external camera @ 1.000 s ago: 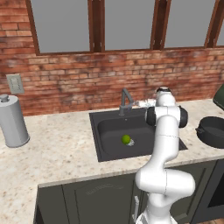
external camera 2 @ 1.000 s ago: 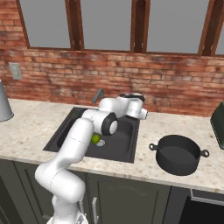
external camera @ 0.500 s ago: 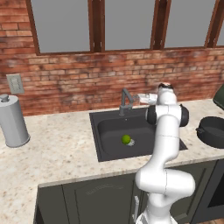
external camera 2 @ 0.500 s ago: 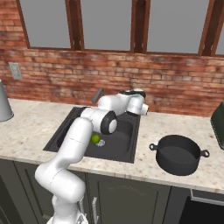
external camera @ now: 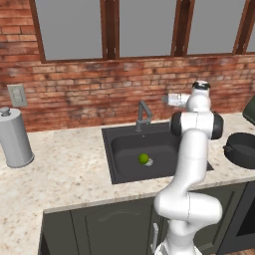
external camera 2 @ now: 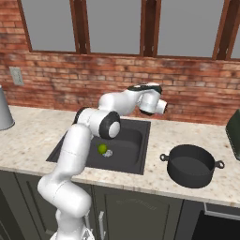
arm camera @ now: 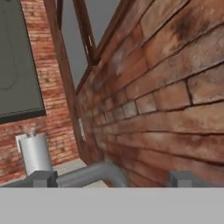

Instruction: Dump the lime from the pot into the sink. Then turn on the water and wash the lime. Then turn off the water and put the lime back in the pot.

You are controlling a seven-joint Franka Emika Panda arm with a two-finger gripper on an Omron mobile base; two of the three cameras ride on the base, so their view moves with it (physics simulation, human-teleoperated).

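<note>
The lime (external camera: 143, 158) (external camera 2: 102, 148) lies on the floor of the black sink (external camera: 124, 149) (external camera 2: 133, 143), next to the drain. On the counter to the right of the sink stands the dark pot (external camera: 241, 148) (external camera 2: 191, 164), upright. My gripper (external camera: 167, 99) (external camera 2: 164, 107) hangs high over the sink's back right corner, close to the brick wall and right of the faucet (external camera: 143, 117). In the hand view the gripper (arm camera: 113, 179) is open, its fingertips (arm camera: 43, 178) wide apart, with the faucet's grey pipe (arm camera: 92, 172) lying across between them, untouched.
A tall grey metal canister (external camera: 15, 137) (arm camera: 35, 153) stands at the counter's far left, below a wall outlet (external camera: 17, 94). The brick wall and window frames rise right behind the sink. A dark object sits at the far right edge (external camera 2: 233, 126).
The hand has lifted from beside the faucet's top and moved to the right, away from the faucet. Lime and pot have not moved, and the jaws have stayed open.
</note>
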